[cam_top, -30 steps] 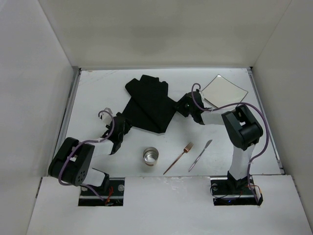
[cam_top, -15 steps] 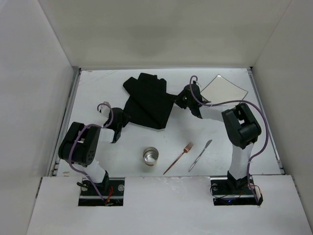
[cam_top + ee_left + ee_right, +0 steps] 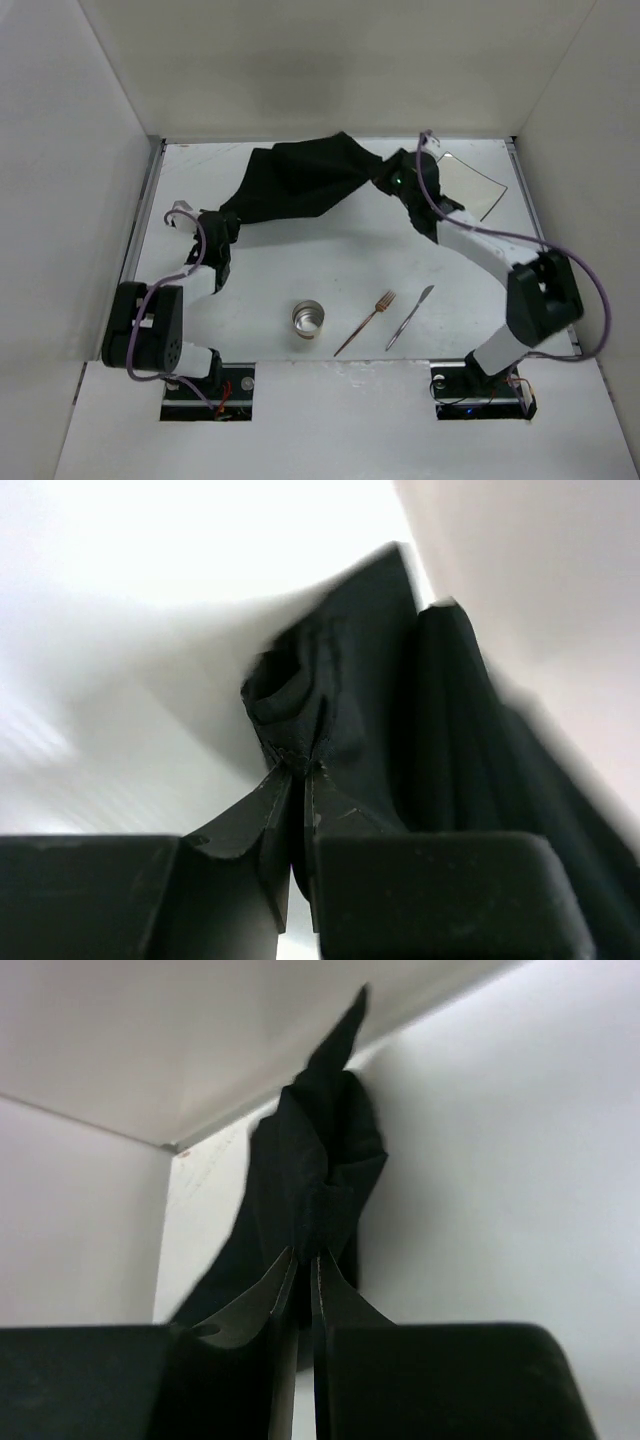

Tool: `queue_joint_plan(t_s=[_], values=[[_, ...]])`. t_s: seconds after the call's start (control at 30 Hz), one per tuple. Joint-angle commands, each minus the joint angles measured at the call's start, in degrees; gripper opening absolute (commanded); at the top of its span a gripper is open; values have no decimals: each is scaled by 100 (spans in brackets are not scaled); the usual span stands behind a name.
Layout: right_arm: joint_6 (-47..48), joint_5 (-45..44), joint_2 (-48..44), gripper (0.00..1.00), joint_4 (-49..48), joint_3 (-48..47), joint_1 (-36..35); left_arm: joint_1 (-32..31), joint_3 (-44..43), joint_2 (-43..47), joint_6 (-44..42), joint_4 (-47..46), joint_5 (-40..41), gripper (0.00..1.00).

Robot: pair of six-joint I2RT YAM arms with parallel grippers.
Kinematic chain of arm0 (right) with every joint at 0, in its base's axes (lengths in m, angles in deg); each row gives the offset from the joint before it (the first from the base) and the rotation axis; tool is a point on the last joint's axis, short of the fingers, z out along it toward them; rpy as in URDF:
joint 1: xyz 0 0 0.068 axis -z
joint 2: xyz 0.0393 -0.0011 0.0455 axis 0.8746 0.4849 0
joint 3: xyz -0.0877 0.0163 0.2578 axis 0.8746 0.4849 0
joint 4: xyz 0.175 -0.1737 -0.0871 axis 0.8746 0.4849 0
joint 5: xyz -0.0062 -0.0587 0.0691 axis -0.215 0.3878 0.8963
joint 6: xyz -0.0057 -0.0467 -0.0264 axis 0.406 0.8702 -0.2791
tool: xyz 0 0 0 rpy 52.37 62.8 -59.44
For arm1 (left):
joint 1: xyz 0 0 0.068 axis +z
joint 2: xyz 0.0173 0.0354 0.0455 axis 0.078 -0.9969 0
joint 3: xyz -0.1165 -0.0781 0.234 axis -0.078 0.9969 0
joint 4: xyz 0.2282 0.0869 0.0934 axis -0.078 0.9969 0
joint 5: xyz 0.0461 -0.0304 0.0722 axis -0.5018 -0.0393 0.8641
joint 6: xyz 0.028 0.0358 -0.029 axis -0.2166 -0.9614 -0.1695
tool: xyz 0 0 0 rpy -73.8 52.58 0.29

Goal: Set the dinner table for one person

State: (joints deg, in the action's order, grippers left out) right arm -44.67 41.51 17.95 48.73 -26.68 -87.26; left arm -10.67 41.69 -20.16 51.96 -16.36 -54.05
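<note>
Table [image 3: 270, 285] lies white and flat under everything, walled on 3 sides. The mat [image 3: 300, 180] hangs over its far half, strung between my 2 grippers. My left gripper [image 3: 222, 222] is clenched on the mat's left end and my right gripper [image 3: 382, 175] on the opposite end. Both wrist views show my fingers pinched tight with black cloth squeezed between the tips. The cloth sags and is folded on itself in the middle, so it is not flat yet.

To do this step well, I judge I should draw the 2 ends apart evenly until the folds drop out. Then I would hold both ends level and lower the mat toward the middle of the table, one edge touching first so nothing bunches. The cup [image 3: 309, 320], fork [image 3: 368, 318] and knife [image 3: 410, 316] lie near the front. The plate [image 3: 482, 190] sits just beyond my right wrist. The mat should land short of all 4.

My left arm is folded close by the left wall, forearm pointing away from the base. My right arm stretches long and diagonal from its base toward the far centre.
</note>
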Motion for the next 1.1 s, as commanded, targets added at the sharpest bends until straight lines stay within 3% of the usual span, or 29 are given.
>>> queue_joint_plan(t_s=[0.0, 0.2, 0.37, 0.57, 0.63, 0.73, 0.83, 0.93, 1.07], values=[[-68, -1231, -938, 7, -357, 1541, 21, -131, 321, 497, -274, 152, 587, 1], [-579, -942, -938, 5, -277, 2898, -234, -290, 945, 1252, -477, 538, 623, 1], [-509, -934, -1501, 7, 55, 3154, -542, -500, 1359, 2096, -538, 1231, 684, 1], [-605, -539, -1529, 11, 153, 3611, -604, -983, 1649, 2774, -539, 1988, 1167, 8], [-579, -442, -1414, 18, 118, 3629, -612, -1107, 1693, 2801, -547, 1980, 1229, 15], [-492, -371, -1553, 43, 162, 3655, -577, -1213, 1711, 3054, -626, 2006, 1220, 27], [-334, -441, -2089, 61, 302, 3778, -516, -1239, 1667, 3712, -933, 2330, 1273, 34], [-105, -555, -2284, 68, 574, 3673, -419, -1222, 1527, 4030, -1083, 2910, 1413, 39], [-17, -512, -1995, 69, 593, 3541, -296, -1099, 1544, 3865, -1075, 3017, 1361, 45]])
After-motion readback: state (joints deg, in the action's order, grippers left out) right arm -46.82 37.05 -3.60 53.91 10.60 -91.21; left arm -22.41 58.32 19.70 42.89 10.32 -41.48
